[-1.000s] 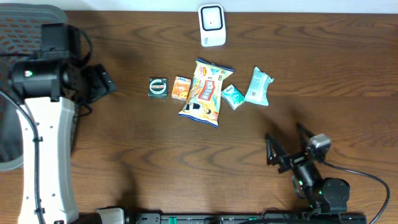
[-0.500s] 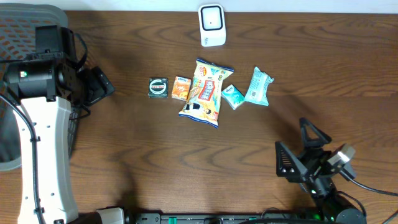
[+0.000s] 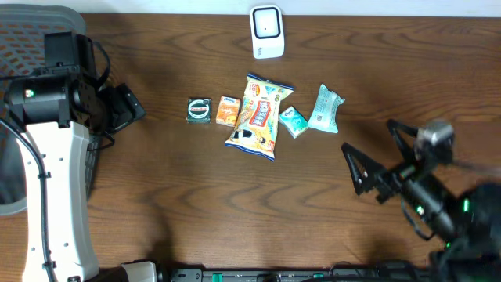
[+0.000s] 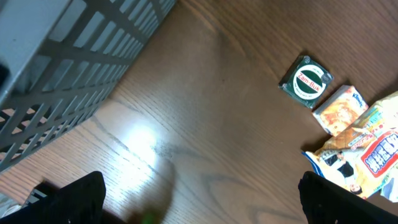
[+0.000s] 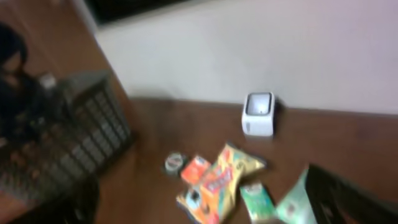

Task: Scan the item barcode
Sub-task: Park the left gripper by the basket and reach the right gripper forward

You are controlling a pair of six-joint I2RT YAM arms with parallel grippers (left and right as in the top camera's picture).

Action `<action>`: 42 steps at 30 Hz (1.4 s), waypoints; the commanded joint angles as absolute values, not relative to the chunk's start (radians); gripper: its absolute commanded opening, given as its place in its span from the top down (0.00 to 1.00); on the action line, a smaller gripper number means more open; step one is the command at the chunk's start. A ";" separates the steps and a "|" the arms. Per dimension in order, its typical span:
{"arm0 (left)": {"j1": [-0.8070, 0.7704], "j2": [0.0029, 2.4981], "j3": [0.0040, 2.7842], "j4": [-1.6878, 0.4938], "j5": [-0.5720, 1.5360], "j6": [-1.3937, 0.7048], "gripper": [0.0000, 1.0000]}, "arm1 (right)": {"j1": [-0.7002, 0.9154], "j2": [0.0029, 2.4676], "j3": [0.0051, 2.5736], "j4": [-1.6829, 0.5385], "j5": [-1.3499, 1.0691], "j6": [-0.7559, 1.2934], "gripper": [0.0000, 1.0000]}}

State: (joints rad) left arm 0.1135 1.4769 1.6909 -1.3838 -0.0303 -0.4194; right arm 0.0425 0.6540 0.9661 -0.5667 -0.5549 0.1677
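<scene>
In the last second the right hand has swung up from the near edge of the table and turned toward the row of snacks, so the reach for something to scan looks to be only starting. Its fingers stand wide apart with nothing between them. They point up the table at the pale teal packet, the nearest one, but the hand is not yet close to it. Nothing has been lifted. That packet, the small teal packet, the chip bag, the orange packet and the dark packet lie side by side mid-table. The scanner stands beyond them at the far edge. The left hand has barely shifted; it hangs beside the basket, fingers spread and empty.
</scene>
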 commanded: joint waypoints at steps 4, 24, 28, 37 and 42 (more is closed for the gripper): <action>0.116 1.484 1.686 -1.386 -0.035 -0.424 0.02 | 0.041 0.898 1.262 -0.862 -0.460 -0.033 0.01; 0.116 1.484 1.686 -1.386 -0.035 -0.425 0.02 | 0.041 1.336 1.505 -1.093 -0.559 0.076 0.01; 0.116 1.484 1.686 -1.386 -0.035 -0.424 0.02 | 0.041 1.361 1.504 -1.092 -0.550 0.077 0.01; 0.116 1.484 1.686 -1.386 -0.035 -0.424 0.02 | 0.041 1.409 1.501 -1.049 -0.270 0.102 0.01; 0.116 1.484 1.686 -1.386 -0.035 -0.424 0.02 | 0.041 1.517 1.501 -1.016 -0.252 0.105 0.01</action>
